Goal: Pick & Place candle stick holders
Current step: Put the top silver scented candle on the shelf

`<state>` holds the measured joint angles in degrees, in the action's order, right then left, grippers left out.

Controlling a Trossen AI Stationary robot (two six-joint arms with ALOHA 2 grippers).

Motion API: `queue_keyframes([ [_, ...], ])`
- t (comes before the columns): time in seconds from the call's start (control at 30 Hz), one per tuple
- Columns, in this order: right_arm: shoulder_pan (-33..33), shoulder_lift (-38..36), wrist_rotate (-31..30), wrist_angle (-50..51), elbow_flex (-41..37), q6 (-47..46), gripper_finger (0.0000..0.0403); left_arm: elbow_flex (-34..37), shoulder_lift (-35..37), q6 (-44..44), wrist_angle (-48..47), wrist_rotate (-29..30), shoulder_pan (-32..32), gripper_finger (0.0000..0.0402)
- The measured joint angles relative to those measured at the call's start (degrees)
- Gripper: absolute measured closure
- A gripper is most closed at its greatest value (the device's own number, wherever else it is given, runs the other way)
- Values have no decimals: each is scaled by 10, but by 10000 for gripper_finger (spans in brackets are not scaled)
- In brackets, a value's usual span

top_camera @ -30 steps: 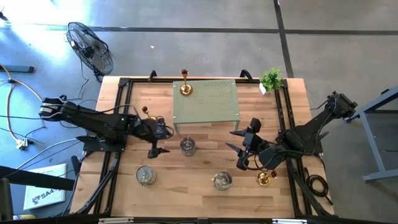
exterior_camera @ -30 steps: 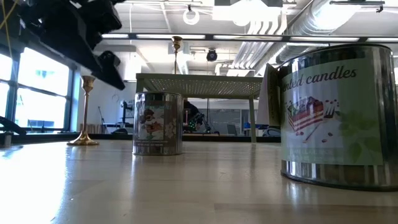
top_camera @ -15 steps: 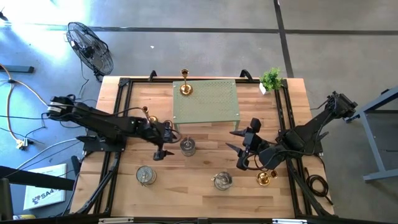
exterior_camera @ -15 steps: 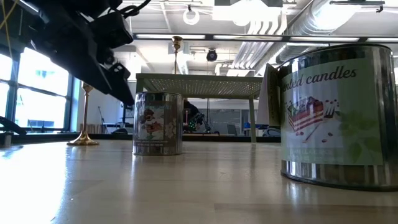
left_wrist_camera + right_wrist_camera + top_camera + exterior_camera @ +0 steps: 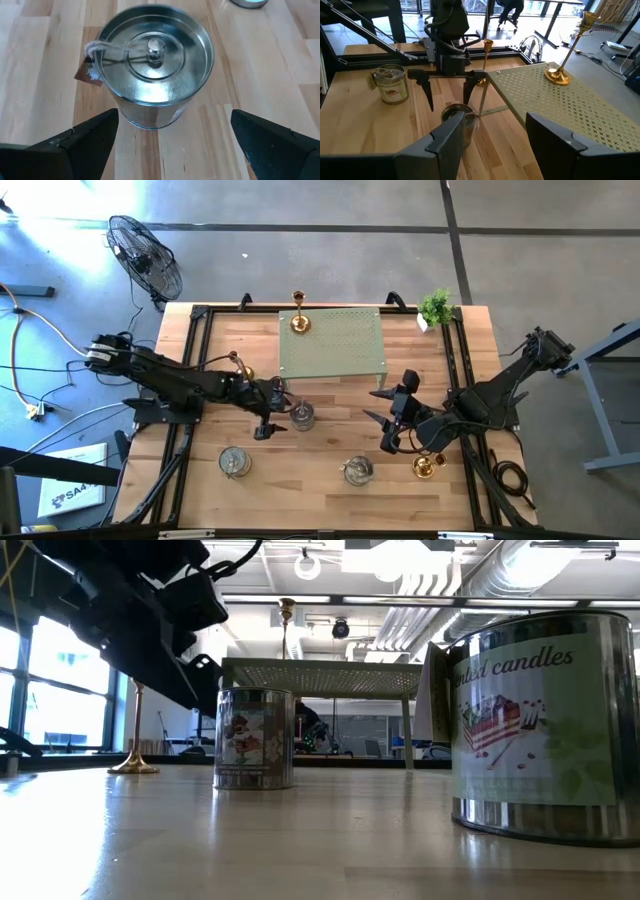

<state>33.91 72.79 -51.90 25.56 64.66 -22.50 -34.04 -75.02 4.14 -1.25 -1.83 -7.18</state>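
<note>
A squat silvery holder (image 5: 301,416) stands on its base at the table's middle, its lid (image 5: 152,52) seen from above. My left gripper (image 5: 272,410) is open just left of it, its fingers (image 5: 92,137) short of the holder's sides and touching nothing. In the low view the gripper (image 5: 195,660) hangs beside the holder (image 5: 254,737). Two more silvery holders (image 5: 235,462) (image 5: 358,470) stand near the front edge. One gold holder (image 5: 297,320) stands on the green stand (image 5: 335,345), another (image 5: 237,362) at the left, and a third (image 5: 427,467) beside my open right gripper (image 5: 392,420).
The green perforated stand (image 5: 560,110) rises on thin legs behind the middle holder. A small potted plant (image 5: 436,307) sits at the far right corner. Black rails (image 5: 195,350) run along both table sides. Bare wood (image 5: 300,480) lies between the front holders.
My left gripper has gone toward the table's right edge and down, closing in on the middle silvery holder, its fingers still apart. The holders have kept their places.
</note>
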Motion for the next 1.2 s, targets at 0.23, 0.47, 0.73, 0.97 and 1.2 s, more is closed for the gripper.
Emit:
queue_keyframes([
  [0.23,0,0,0,-1,0,0,199,0,-22,-9,24,9,0,23],
  [0.47,0,0,0,-1,0,0,199,0,-39,-9,51,-7,0,23],
  [0.73,0,0,0,-1,0,0,199,0,-40,-7,70,-6,0,23],
  [0.97,0,1,0,-1,0,0,199,0,-40,-7,89,-6,0,23],
  [1.2,0,20,-1,-1,0,2,199,0,-40,-8,118,-3,0,23],
])
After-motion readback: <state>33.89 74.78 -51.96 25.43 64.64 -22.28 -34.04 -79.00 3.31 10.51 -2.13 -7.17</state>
